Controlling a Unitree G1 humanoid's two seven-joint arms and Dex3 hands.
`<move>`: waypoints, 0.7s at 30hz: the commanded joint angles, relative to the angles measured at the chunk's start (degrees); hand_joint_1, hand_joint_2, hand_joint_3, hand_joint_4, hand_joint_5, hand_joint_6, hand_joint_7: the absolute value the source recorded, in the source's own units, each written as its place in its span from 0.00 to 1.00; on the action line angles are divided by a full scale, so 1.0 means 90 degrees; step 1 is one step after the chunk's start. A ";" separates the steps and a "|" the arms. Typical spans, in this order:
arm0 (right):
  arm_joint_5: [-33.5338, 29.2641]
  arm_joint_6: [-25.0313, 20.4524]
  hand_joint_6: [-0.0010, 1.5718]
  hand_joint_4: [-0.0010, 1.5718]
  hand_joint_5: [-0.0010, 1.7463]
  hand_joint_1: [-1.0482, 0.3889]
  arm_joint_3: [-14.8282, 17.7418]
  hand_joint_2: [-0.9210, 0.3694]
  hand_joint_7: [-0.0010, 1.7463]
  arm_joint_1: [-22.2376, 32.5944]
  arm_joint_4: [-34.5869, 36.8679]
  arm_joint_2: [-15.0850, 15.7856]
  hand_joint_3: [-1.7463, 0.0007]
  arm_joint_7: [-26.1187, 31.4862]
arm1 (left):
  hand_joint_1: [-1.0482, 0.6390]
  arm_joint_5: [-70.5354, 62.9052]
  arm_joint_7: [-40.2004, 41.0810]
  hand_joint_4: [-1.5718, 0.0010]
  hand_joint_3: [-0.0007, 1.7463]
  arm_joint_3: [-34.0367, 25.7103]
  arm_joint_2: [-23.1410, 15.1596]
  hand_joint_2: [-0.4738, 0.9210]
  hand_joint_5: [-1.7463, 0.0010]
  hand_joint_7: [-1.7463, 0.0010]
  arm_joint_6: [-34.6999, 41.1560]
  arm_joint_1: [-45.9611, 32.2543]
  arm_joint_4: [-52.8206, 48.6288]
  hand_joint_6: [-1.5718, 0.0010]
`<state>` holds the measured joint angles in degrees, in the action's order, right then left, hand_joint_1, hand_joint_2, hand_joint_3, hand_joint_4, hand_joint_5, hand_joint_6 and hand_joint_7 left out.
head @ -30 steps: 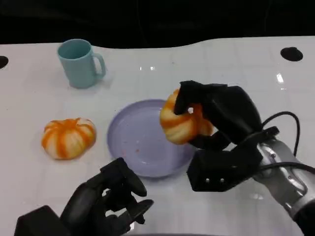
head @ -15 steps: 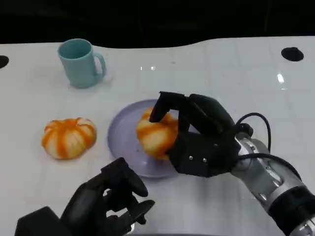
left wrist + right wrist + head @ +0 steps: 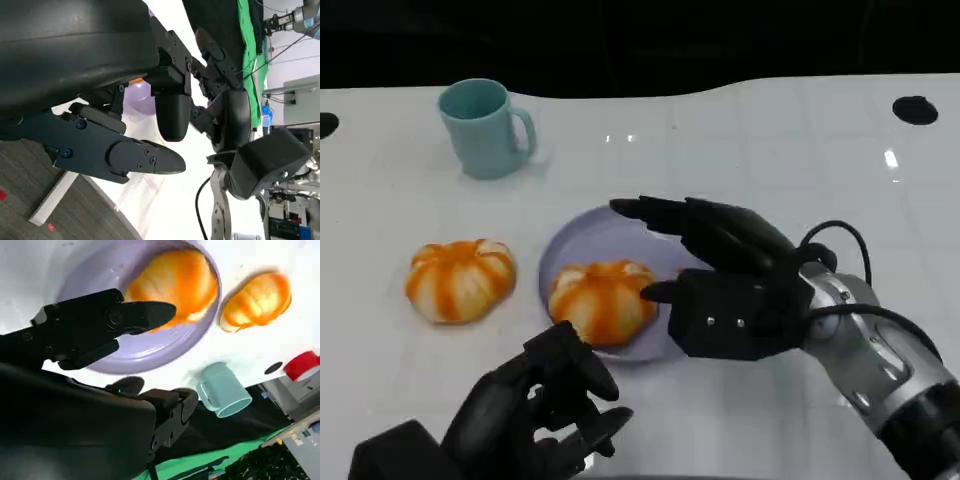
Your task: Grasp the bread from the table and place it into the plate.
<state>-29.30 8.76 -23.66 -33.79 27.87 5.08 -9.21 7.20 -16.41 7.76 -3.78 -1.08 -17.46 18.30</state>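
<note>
An orange-and-white striped bread [image 3: 602,300] lies in the lavender plate [image 3: 610,238], on its near left part. My right hand [image 3: 720,272] hovers over the plate's right side with its fingers spread, just right of that bread and holding nothing. The right wrist view looks past my right hand [image 3: 100,330] to the same bread [image 3: 175,282] in the plate [image 3: 150,347]. A second bread [image 3: 458,278] rests on the table left of the plate. My left hand [image 3: 545,410] sits low at the near edge, fingers loosely bent and empty.
A teal mug [image 3: 485,128] stands at the back left, well away from the plate. The white table [image 3: 770,130] stretches open to the right and behind. The left wrist view looks past my left hand [image 3: 150,125] to my right hand [image 3: 225,100].
My right hand carried the bread leftward and down from the plate's right rim, let it go in the plate, and spread its fingers. The left hand has not moved.
</note>
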 commanded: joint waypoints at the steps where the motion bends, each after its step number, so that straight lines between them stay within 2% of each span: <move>1: 0.0199 -0.0098 0.10 0.00 0.18 0.33 0.0167 0.00 0.01 0.0302 -0.0654 0.0244 0.86 -0.0217 | 0.34 0.0029 0.0018 0.61 0.14 -0.0022 -0.0065 1.00 0.00 0.02 -0.0032 -0.0044 0.0005 0.75; 8: 0.0652 0.0007 0.12 0.00 0.25 0.32 0.0457 0.00 0.02 0.0982 -0.1836 0.0693 0.85 -0.0659 | 0.34 0.0015 0.0023 0.60 0.14 -0.0029 -0.0066 1.00 0.00 0.03 -0.0053 -0.0019 -0.0028 0.75; 14: 0.1157 0.0273 0.12 0.00 0.26 0.34 0.0734 0.00 0.02 0.1732 -0.2672 0.1095 0.86 -0.0983 | 0.33 -0.0027 0.0039 0.59 0.14 -0.0029 -0.0076 1.00 0.00 0.04 -0.0082 -0.0017 -0.0047 0.74; 16: 0.1350 0.0432 0.13 0.01 0.27 0.35 0.0851 0.00 0.02 0.1995 -0.2883 0.1215 0.86 -0.1045 | 0.34 -0.0042 0.0050 0.60 0.14 -0.0029 -0.0082 1.00 0.00 0.04 -0.0062 -0.0014 -0.0039 0.74; 21: 0.1617 0.1072 0.20 0.04 0.40 0.40 0.1131 0.00 0.05 0.2553 -0.3156 0.1417 0.90 -0.0930 | 0.35 0.0042 0.0031 0.60 0.14 -0.0053 -0.0065 1.00 0.00 0.04 -0.0002 0.0000 -0.0041 0.74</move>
<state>-16.50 15.21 -15.44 -13.08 1.22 16.36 -18.17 7.17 -16.41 7.65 -3.82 -1.37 -17.12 17.92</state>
